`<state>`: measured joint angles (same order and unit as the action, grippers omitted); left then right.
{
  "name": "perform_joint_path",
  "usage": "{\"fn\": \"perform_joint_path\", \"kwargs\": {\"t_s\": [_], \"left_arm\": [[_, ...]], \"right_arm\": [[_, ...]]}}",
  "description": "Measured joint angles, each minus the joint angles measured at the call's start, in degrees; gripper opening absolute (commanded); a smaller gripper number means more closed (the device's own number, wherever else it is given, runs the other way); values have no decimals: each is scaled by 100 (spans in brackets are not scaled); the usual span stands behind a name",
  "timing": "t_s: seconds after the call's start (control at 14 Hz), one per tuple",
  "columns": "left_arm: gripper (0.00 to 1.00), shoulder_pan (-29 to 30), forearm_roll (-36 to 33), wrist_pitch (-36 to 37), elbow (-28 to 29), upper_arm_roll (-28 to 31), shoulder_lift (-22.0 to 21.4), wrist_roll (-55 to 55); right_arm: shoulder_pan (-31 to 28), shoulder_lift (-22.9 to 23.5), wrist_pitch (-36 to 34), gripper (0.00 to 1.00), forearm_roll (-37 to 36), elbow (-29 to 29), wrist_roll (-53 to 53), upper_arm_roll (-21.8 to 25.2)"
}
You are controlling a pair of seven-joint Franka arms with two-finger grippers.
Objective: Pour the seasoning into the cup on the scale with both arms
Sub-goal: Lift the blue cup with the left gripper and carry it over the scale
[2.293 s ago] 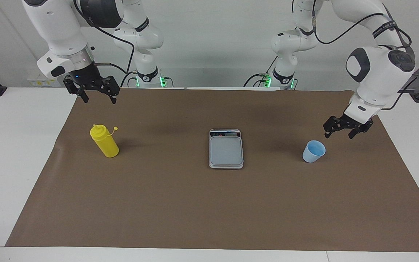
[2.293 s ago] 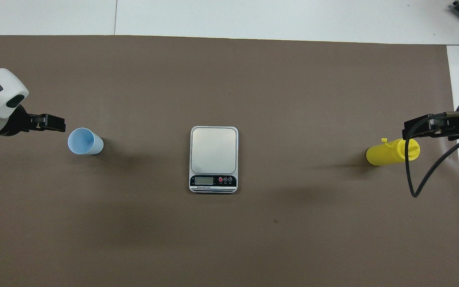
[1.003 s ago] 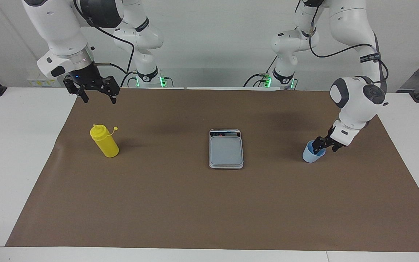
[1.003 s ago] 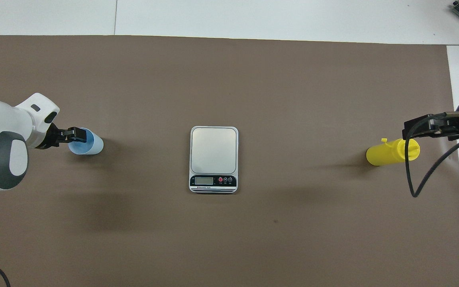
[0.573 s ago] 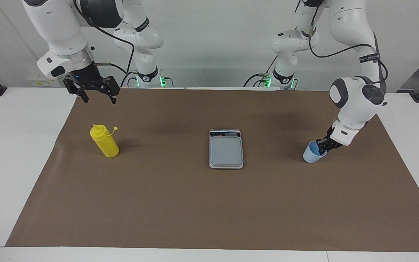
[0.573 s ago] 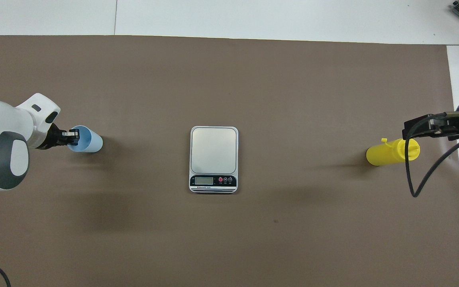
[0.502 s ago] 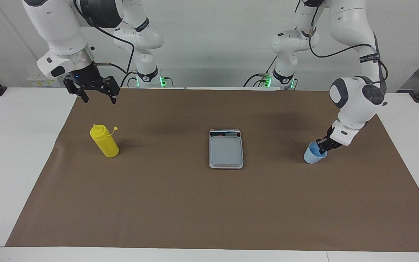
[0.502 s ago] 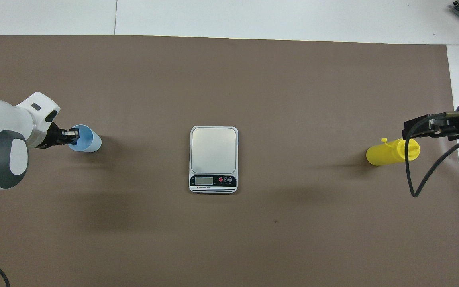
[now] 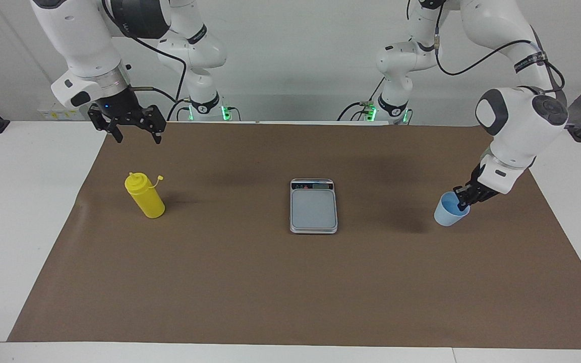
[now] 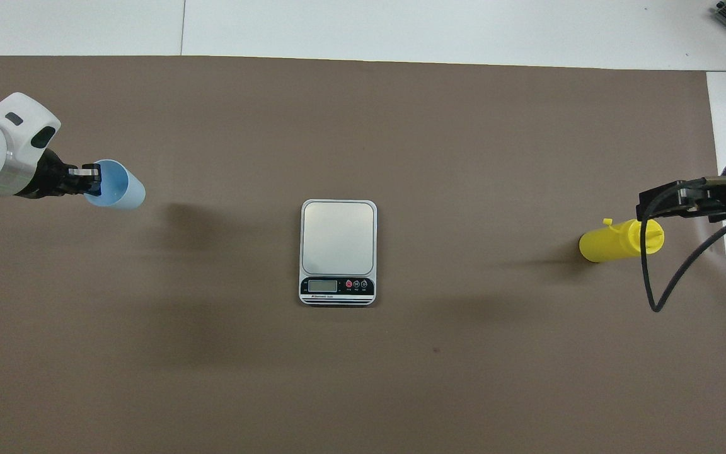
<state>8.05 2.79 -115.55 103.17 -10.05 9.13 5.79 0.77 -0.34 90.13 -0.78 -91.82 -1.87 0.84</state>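
The left gripper (image 9: 463, 201) has its fingers pinched on the rim of the light blue cup (image 9: 449, 216), one finger inside and one outside. The cup is up off the brown paper (image 9: 290, 282), over the left arm's end of the table, and its shadow lies on the paper between it and the scale.

The scale (image 9: 313, 205) sits flat in the middle of the paper. Its dark strip with a small screen and red buttons is on the edge nearest the robots. The tiny white words on the strip are too small to read.

The yellow seasoning bottle (image 9: 144, 202) stands upright toward the right arm's end, with its little cap hanging off to one side. The right gripper (image 9: 133, 132) waits up in the air near the bottle, open wide and holding nothing.

Brown paper covers most of the white table (image 9: 28, 201). A plain white wall (image 9: 290, 50) is at the robots' backs, and small green lights glow at the arm bases
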Motion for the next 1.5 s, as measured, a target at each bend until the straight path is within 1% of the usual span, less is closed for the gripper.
{"fn": "perform_joint_path", "kwargs": {"t_s": [0.14,0.29,0.57,0.79,0.93,1.15,1.29,1.5], "left_arm": [[0,-396,10,409,-437,-25,26,528],[0,-920,10,543,-671,-41,85,1204],[0,-1961,-26,423,-738,-53,202,2369],[0,-2519,-47,259,-738,-52,244,2958],[0,-2845,-195,129,-728,-52,384,3346],[0,-3182,-350,-275,-500,-48,667,3659],[0,-3235,-368,-503,-355,-43,756,3708],[0,-3272,-576,-626,-295,-43,831,3868]], "right_arm": [[0,0,0,100,0,0,0,0],[0,0,0,100,0,0,0,0],[0,0,0,100,0,0,0,0],[0,0,0,100,0,0,0,0],[0,0,0,100,0,0,0,0],[0,0,0,100,0,0,0,0],[0,0,0,100,0,0,0,0],[0,0,0,100,0,0,0,0]]}}
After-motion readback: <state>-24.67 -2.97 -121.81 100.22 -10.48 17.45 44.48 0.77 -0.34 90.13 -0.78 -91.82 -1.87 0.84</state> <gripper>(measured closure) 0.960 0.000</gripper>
